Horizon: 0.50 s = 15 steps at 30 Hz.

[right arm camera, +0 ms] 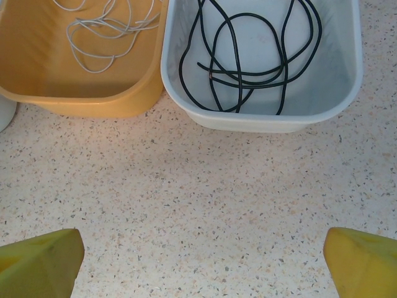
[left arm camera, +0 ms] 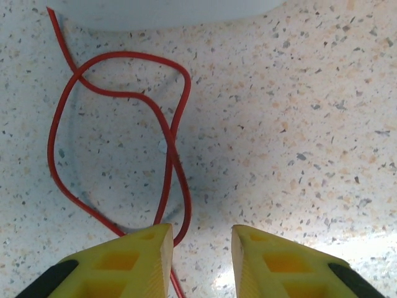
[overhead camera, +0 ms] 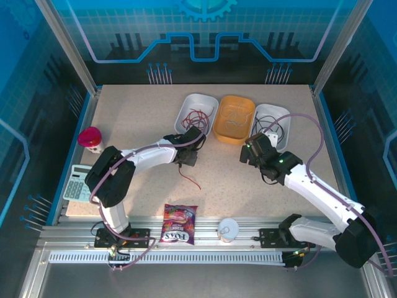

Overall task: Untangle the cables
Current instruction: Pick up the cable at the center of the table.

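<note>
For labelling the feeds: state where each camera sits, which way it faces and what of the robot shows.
Top external: above and behind the bases, looking down on the table; both arms show.
Left wrist: on the left arm, facing down at a red cable on the table; left gripper at the bottom.
Right wrist: facing the orange tub and the white tub with a black cable; right gripper wide open.
Shared: top and right wrist both show those tubs.

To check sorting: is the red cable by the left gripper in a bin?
Out: the red cable lies in loops on the bare table, beside the bin.
</note>
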{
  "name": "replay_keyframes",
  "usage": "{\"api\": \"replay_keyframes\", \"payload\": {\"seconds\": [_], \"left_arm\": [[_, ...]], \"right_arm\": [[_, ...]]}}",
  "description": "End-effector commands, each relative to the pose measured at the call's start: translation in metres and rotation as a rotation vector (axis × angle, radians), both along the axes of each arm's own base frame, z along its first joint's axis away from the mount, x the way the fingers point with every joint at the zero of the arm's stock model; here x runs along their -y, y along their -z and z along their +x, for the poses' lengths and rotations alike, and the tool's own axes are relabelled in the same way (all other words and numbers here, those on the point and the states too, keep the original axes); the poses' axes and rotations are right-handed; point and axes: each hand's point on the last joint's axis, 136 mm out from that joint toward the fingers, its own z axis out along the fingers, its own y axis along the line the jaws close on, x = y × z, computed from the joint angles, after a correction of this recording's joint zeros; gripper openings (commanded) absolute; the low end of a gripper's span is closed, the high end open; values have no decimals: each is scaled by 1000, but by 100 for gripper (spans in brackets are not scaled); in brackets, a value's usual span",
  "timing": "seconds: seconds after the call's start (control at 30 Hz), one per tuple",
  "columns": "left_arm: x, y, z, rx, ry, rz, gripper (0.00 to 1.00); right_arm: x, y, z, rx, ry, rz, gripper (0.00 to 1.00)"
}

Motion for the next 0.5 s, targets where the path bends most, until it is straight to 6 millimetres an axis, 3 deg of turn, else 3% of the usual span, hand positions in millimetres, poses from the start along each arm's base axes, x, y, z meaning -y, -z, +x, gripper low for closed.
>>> {"api": "replay_keyframes", "payload": {"seconds": [0.0,0.47], "left_arm": [[-2,5,3,-7,11,46,31],[1,24,4,-48,15,69,28]], "right_arm": [[5,-2,1,11,35,16,100],[5,-1,1,12,34,22,100]]}}
